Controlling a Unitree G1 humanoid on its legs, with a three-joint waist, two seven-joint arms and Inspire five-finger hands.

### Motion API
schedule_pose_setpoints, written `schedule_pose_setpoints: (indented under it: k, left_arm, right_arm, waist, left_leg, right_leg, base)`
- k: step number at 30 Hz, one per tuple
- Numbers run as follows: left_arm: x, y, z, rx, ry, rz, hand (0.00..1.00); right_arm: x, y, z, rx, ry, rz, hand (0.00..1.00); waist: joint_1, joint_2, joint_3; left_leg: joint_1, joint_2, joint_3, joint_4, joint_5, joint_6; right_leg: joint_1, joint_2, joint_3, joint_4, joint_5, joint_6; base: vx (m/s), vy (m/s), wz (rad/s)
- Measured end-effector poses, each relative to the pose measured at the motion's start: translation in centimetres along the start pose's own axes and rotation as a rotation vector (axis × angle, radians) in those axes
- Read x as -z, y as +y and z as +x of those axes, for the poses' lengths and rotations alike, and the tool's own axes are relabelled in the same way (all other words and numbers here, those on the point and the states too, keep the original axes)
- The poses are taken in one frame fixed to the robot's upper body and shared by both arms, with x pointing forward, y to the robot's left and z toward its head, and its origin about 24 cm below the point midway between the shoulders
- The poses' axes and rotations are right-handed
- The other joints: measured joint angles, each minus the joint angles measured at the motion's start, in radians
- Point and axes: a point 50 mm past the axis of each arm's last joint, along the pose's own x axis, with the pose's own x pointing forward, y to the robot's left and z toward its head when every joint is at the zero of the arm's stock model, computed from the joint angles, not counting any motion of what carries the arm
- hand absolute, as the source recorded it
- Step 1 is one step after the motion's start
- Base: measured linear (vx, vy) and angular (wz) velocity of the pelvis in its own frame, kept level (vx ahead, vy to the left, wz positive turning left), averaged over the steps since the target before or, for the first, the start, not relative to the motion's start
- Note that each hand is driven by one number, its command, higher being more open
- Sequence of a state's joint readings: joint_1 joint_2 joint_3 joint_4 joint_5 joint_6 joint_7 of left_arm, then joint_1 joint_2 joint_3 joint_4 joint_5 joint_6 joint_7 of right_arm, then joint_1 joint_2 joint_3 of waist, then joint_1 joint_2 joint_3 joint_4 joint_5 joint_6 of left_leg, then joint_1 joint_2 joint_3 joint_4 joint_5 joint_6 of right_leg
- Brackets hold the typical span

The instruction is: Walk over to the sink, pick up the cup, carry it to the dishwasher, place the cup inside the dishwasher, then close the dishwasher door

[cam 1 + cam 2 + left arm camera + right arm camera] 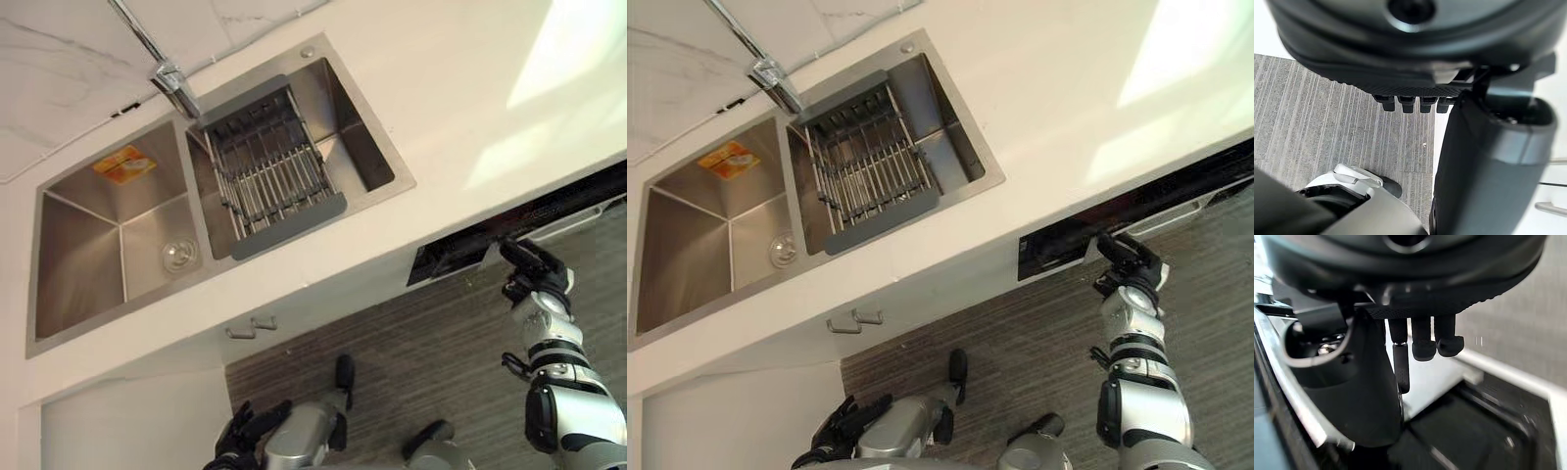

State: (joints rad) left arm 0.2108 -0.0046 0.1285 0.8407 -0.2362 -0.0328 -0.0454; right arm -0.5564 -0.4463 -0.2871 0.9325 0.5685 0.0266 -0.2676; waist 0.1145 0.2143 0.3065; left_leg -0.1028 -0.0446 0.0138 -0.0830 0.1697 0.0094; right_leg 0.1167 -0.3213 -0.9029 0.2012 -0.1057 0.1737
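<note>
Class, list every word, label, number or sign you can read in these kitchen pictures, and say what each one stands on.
Orange-and-yellow sticker on a wall of the left basin of the sink: it bears print, but too small and blurred to read.
Faucet, dish rack and counter: no words, numbers or signs can be read on them.

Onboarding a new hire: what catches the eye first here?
The steel double sink set in the white counter, with a grey rack across its right basin. Then the right hand up at the dark dishwasher gap below the counter; the left hand hangs low.
</note>
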Motion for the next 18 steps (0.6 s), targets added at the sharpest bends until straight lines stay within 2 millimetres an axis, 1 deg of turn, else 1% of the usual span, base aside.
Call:
schedule_pose_setpoints:
  k: [3,5,6,7,8,9,10,11,12,13,14,15,16,18]
  left_arm:
    - [0.0,0.1,-0.1,0.007,-0.015,0.002,1.00]
    - [0.0,0.1,-0.1,0.017,-0.013,0.001,1.00]
    - [0.1,0.5,-0.1,0.013,-0.008,0.003,1.00]
    - [0.1,0.7,-0.1,0.011,-0.005,0.005,1.00]
    - [0.2,1.2,-0.1,0.008,0.001,0.005,1.00]
    - [0.2,1.4,-0.1,0.004,0.001,0.006,1.00]
    - [0.3,2.0,-0.2,-0.011,0.005,0.014,1.00]
    - [0.3,2.2,-0.2,-0.015,0.004,0.018,1.00]
    - [0.2,2.5,-0.2,-0.022,0.001,0.025,1.00]
    - [0.2,2.7,-0.3,-0.026,-0.001,0.026,1.00]
    - [0.2,3.1,-0.3,-0.044,-0.008,0.029,1.00]
    - [0.2,3.3,-0.4,-0.056,-0.016,0.043,1.00]
    - [0.2,3.6,-0.4,-0.074,-0.021,0.053,1.00]
    - [0.2,4.1,-0.5,-0.096,-0.023,0.059,1.00]
  right_arm:
    - [1.0,0.8,-0.3,-0.031,0.012,0.021,1.00]
    - [2.0,1.3,-0.8,-0.093,0.014,0.010,1.00]
    - [3.6,1.3,-1.6,-0.149,0.035,-0.001,1.00]
    - [4.7,1.1,-2.0,-0.178,0.055,-0.005,1.00]
    - [7.2,0.7,-3.1,-0.220,0.105,-0.003,1.00]
    - [8.8,0.5,-3.9,-0.239,0.140,0.005,1.00]
    - [12.3,-0.4,-5.8,-0.255,0.233,0.054,1.00]
    - [13.8,-0.9,-6.6,-0.251,0.277,0.070,1.00]
    - [16.5,-2.2,-8.4,-0.236,0.361,0.101,1.00]
    - [17.6,-2.9,-9.3,-0.223,0.397,0.120,1.00]
    - [19.6,-4.4,-10.9,-0.181,0.463,0.168,1.00]
    - [20.8,-5.7,-12.0,-0.136,0.502,0.209,1.00]
    - [21.8,-7.1,-13.0,-0.089,0.528,0.233,1.00]
    - [23.4,-10.4,-15.0,0.018,0.571,0.241,1.00]
  waist:
    - [0.001,-0.008,0.000]
    - [0.000,-0.012,-0.002]
    - [-0.002,-0.032,-0.012]
    - [-0.002,-0.042,-0.023]
    - [0.002,-0.059,-0.046]
    - [0.003,-0.075,-0.053]
    - [-0.002,-0.097,-0.065]
    - [-0.007,-0.109,-0.071]
    - [-0.023,-0.127,-0.082]
    - [-0.028,-0.130,-0.084]
    - [-0.037,-0.143,-0.087]
    - [-0.046,-0.150,-0.090]
    - [-0.054,-0.158,-0.092]
    - [-0.071,-0.177,-0.101]
  left_leg:
    - [0.008,0.008,0.005,0.000,-0.002,-0.003]
    - [0.011,0.020,0.019,-0.001,-0.007,-0.010]
    - [0.017,0.033,0.032,-0.001,-0.015,-0.021]
    - [0.018,0.038,0.037,-0.001,-0.017,-0.025]
    - [0.025,0.046,0.052,-0.001,-0.022,-0.032]
    - [0.032,0.050,0.062,-0.001,-0.026,-0.037]
    - [0.054,0.059,0.081,-0.002,-0.033,-0.048]
    - [0.059,0.060,0.084,-0.003,-0.035,-0.050]
    - [0.068,0.062,0.092,-0.004,-0.037,-0.053]
    - [0.077,0.064,0.102,-0.004,-0.040,-0.056]
    - [0.088,0.066,0.120,-0.009,-0.043,-0.061]
    - [0.096,0.067,0.130,-0.009,-0.044,-0.061]
    - [0.102,0.067,0.135,-0.010,-0.045,-0.061]
    - [0.116,0.070,0.157,-0.011,-0.047,-0.059]
  right_leg:
    - [0.011,0.012,0.002,-0.018,0.000,0.000]
    - [0.010,0.027,0.016,-0.036,0.007,-0.003]
    - [0.010,0.044,0.033,-0.056,0.012,-0.007]
    - [0.011,0.050,0.038,-0.064,0.015,-0.009]
    - [0.012,0.060,0.053,-0.077,0.018,-0.012]
    - [0.013,0.064,0.062,-0.082,0.018,-0.012]
    - [0.026,0.071,0.082,-0.089,0.018,-0.013]
    - [0.029,0.072,0.087,-0.092,0.018,-0.013]
    - [0.033,0.074,0.096,-0.096,0.019,-0.013]
    - [0.036,0.074,0.105,-0.096,0.019,-0.014]
    - [0.036,0.074,0.124,-0.098,0.020,-0.016]
    - [0.037,0.073,0.135,-0.099,0.021,-0.017]
    - [0.038,0.073,0.143,-0.100,0.022,-0.018]
    - [0.038,0.075,0.168,-0.105,0.026,-0.021]
  base:
    - [0.01,-0.051,-0.01]
    - [-0.04,-0.037,-0.26]
    - [-0.05,-0.038,-0.28]
    - [-0.05,-0.053,-0.37]
    - [-0.02,-0.041,-0.31]
    - [-0.02,-0.052,-0.47]
    - [-0.02,-0.040,-0.38]
    - [-0.04,-0.045,-0.35]
    - [-0.04,-0.023,-0.22]
    - [-0.07,-0.007,-0.36]
    - [-0.05,0.010,-0.40]
    - [-0.07,0.016,-0.38]
    - [-0.06,0.017,-0.31]
    - [-0.09,0.023,-0.31]
